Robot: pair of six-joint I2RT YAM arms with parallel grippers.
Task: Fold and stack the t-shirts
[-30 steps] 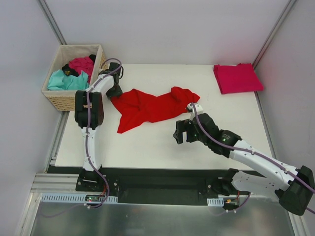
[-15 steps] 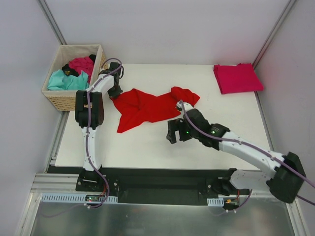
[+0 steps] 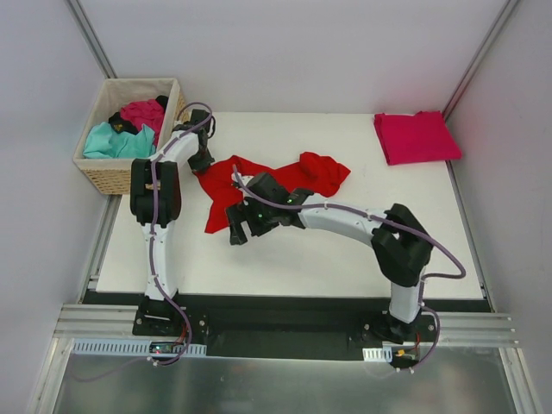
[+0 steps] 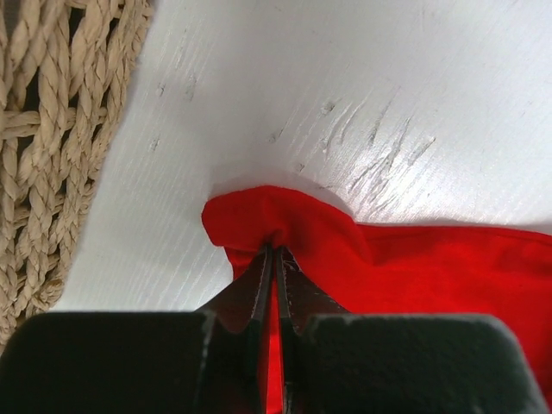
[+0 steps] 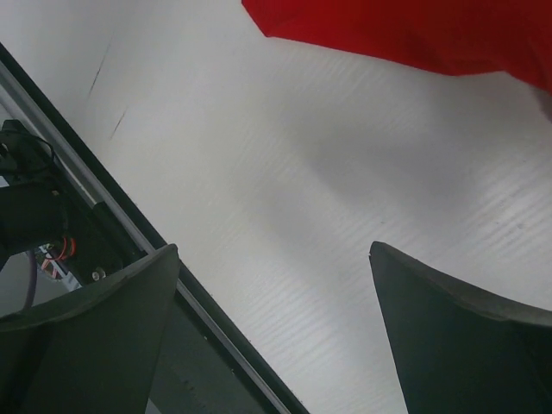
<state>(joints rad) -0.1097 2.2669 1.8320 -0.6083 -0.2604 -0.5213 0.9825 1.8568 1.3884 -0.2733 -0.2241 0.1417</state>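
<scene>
A bright red t-shirt (image 3: 285, 183) lies crumpled across the middle of the white table (image 3: 345, 250). My left gripper (image 3: 201, 160) is shut on its left corner beside the basket. In the left wrist view the left gripper (image 4: 274, 252) pinches a fold of the red t-shirt (image 4: 397, 259). My right gripper (image 3: 237, 228) hangs open over the table by the shirt's lower left tail. The right wrist view has the right gripper (image 5: 274, 248) holding nothing and the red t-shirt (image 5: 414, 30) ahead. A pinkish crimson t-shirt (image 3: 417, 136) lies folded at the back right.
A wicker basket (image 3: 110, 175) stands off the table's back left corner, holding teal (image 3: 108, 141), magenta (image 3: 143, 112) and black (image 3: 121, 124) t-shirts. Its woven wall (image 4: 52, 129) is close to my left fingers. The white table top lies under my right gripper.
My right arm has swung left across the table, from the shirt's right end to its lower left tail. My left gripper has shut on the shirt's corner and stayed in place.
</scene>
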